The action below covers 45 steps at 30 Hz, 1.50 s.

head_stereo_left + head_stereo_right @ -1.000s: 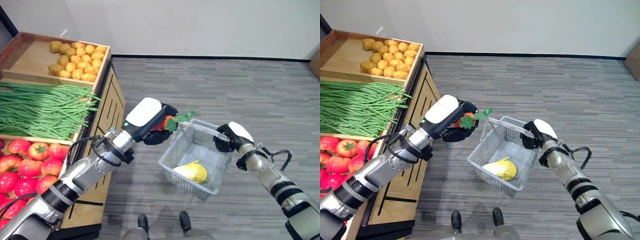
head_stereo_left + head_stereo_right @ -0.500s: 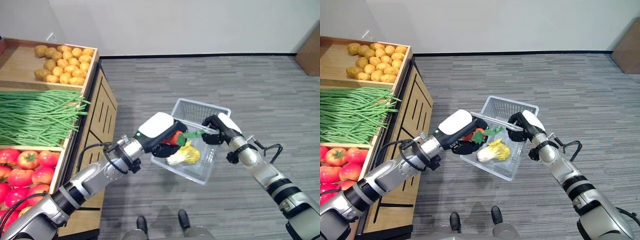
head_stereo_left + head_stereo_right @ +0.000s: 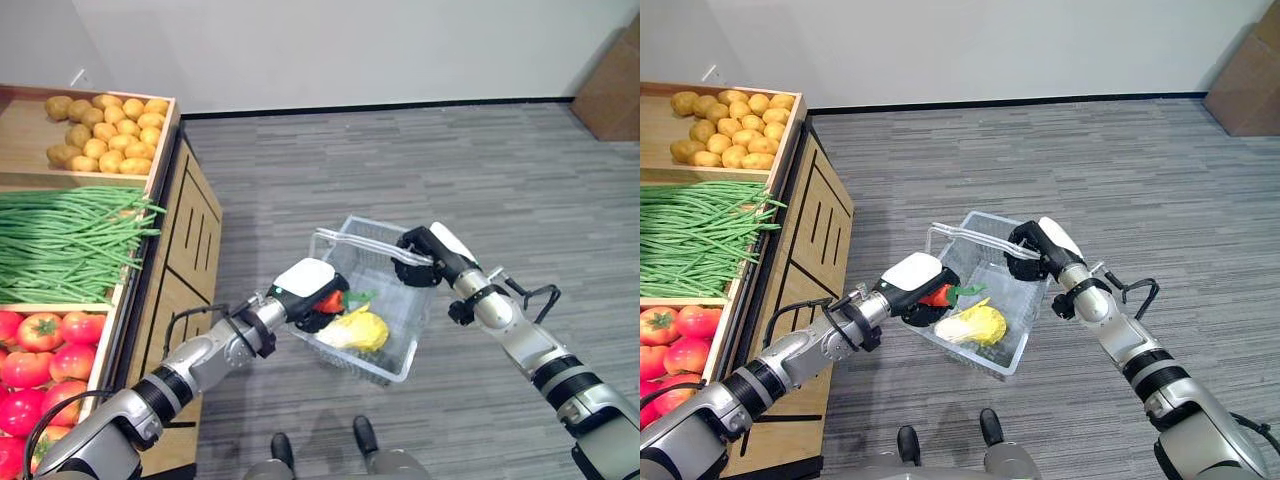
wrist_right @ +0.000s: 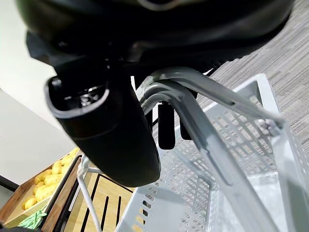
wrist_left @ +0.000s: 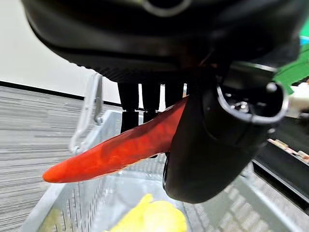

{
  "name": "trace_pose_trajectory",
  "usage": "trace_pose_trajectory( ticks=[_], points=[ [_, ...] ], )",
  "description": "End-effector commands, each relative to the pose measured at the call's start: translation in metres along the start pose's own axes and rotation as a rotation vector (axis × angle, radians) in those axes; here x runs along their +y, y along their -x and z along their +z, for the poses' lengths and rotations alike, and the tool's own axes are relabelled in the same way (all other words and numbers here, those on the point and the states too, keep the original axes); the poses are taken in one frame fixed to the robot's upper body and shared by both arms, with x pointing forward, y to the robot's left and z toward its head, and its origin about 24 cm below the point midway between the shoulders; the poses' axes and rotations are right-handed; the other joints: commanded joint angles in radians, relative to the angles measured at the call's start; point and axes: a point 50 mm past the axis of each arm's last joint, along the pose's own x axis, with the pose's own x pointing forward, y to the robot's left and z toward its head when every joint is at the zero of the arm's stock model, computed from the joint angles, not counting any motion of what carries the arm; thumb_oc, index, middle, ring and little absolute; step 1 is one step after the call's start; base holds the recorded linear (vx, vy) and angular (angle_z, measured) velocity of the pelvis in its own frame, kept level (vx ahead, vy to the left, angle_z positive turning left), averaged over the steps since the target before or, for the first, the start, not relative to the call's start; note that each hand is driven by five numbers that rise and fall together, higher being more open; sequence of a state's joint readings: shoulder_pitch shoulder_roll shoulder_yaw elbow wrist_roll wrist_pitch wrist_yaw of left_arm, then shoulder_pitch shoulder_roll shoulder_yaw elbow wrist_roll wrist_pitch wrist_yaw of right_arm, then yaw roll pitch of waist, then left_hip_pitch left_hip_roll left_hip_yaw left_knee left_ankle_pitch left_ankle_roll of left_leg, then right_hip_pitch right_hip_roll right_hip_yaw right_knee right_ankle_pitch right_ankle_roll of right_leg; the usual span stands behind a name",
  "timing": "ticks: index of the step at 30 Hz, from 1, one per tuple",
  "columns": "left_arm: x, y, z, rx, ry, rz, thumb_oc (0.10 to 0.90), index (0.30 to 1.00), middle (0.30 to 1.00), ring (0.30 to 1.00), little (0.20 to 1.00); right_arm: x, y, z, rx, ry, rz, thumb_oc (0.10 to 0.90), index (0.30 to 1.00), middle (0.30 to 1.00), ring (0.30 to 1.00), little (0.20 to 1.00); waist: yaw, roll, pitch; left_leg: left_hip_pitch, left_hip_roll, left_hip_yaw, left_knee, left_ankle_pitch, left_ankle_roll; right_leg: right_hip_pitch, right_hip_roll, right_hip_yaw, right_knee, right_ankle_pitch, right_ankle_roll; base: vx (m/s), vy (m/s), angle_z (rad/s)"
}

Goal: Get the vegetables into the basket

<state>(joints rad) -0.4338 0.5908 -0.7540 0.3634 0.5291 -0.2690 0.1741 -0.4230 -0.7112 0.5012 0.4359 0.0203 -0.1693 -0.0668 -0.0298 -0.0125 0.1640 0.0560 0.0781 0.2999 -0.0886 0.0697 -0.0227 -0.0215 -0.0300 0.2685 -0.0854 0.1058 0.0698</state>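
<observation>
A clear plastic basket (image 3: 402, 318) hangs above the floor, my right hand (image 3: 424, 254) shut on its handles (image 4: 208, 93). A yellow leafy vegetable (image 3: 356, 329) lies inside it. My left hand (image 3: 308, 288) reaches over the basket's near-left rim, shut on a red tapered vegetable (image 5: 120, 150) with a green top (image 3: 357, 297). The left wrist view has that red vegetable pinched between thumb (image 5: 212, 140) and fingers, pointing into the basket above the yellow vegetable (image 5: 150, 218).
A wooden stand on my left holds potatoes (image 3: 105, 130), green beans (image 3: 60, 235) and tomatoes (image 3: 40, 345) in separate trays. A brown box (image 3: 610, 75) stands at the far right by the wall. Grey carpet lies around the basket.
The camera has shifted. My left hand came down with the red vegetable from above the basket's rim to inside it. The right hand brought the basket closer to the stand.
</observation>
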Motion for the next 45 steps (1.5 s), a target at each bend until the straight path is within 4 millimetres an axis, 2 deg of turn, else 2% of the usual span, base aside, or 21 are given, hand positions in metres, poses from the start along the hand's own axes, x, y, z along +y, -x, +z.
trace_pose_trajectory(
  ticks=[1,14,15,16,33,41,43,45],
  points=[
    [0.034,-0.030,0.015,-0.098,-0.085,0.159,0.400,0.300,0.300,0.300,0.300,-0.043,-0.017,0.095,-0.458,-0.160,-0.184,0.400,0.300,0.300,0.300,0.300,0.020,-0.043,-0.090,0.052,0.052,-0.002,0.001,-0.041,-0.084,-0.020,-0.055,-0.068,0.024,0.007,0.087,0.00,0.000,0.00],
    [0.013,-0.034,0.003,-0.009,-0.119,0.112,0.400,0.300,0.300,0.300,0.300,-0.031,-0.017,0.096,-0.461,-0.233,-0.143,0.400,0.300,0.300,0.300,0.300,0.012,-0.046,-0.092,0.057,0.056,0.010,0.001,-0.043,-0.086,-0.023,-0.048,-0.060,0.026,0.008,0.086,0.00,-0.001,-0.02],
    [0.011,-0.033,0.001,-0.002,-0.120,0.112,0.612,0.596,0.596,0.596,0.596,-0.030,-0.017,0.095,-0.459,-0.239,-0.142,0.400,0.300,0.300,0.300,0.300,0.012,-0.047,-0.092,0.058,0.056,0.010,0.001,-0.043,-0.086,-0.023,-0.048,-0.060,0.027,0.008,0.086,0.00,0.000,0.00],
    [0.011,-0.032,0.000,0.006,-0.112,0.116,0.900,1.000,1.000,1.000,1.000,-0.031,-0.017,0.093,-0.452,-0.241,-0.146,0.400,0.300,0.300,0.300,0.300,0.013,-0.047,-0.091,0.057,0.057,0.010,0.001,-0.043,-0.087,-0.023,-0.048,-0.061,0.027,0.008,0.085,0.00,0.000,0.00],
    [0.013,-0.029,0.004,-0.009,-0.088,0.151,0.900,1.000,1.000,1.000,1.000,-0.030,-0.017,0.081,-0.400,-0.251,-0.180,0.400,0.300,0.300,0.300,0.300,0.019,-0.049,-0.088,0.058,0.057,0.006,0.001,-0.045,-0.087,-0.019,-0.050,-0.068,0.024,0.008,0.085,0.00,0.000,0.00],
    [0.018,-0.033,0.019,-0.072,-0.047,0.180,0.900,1.000,1.000,1.000,1.000,-0.029,-0.017,0.079,-0.391,-0.234,-0.193,0.400,0.300,0.300,0.300,0.300,0.021,-0.051,-0.088,0.057,0.058,0.001,0.001,-0.045,-0.086,-0.016,-0.051,-0.073,0.025,0.007,0.083,0.00,0.000,0.00],
    [0.020,-0.034,0.023,-0.085,-0.011,0.191,0.900,1.000,1.000,1.000,1.000,-0.029,-0.017,0.074,-0.366,-0.226,-0.199,0.400,0.300,0.300,0.300,0.300,0.024,-0.052,-0.088,0.057,0.058,-0.001,0.001,-0.044,-0.086,-0.015,-0.051,-0.075,0.025,0.006,0.083,0.00,0.000,0.00],
    [0.029,-0.032,0.033,-0.132,0.096,0.228,0.900,1.000,1.000,1.000,1.000,-0.028,-0.017,0.063,-0.316,-0.200,-0.213,0.400,0.300,0.300,0.300,0.300,0.027,-0.052,-0.088,0.057,0.058,-0.006,0.001,-0.044,-0.086,-0.013,-0.051,-0.077,0.024,0.006,0.081,0.00,0.000,0.00]
  ],
)
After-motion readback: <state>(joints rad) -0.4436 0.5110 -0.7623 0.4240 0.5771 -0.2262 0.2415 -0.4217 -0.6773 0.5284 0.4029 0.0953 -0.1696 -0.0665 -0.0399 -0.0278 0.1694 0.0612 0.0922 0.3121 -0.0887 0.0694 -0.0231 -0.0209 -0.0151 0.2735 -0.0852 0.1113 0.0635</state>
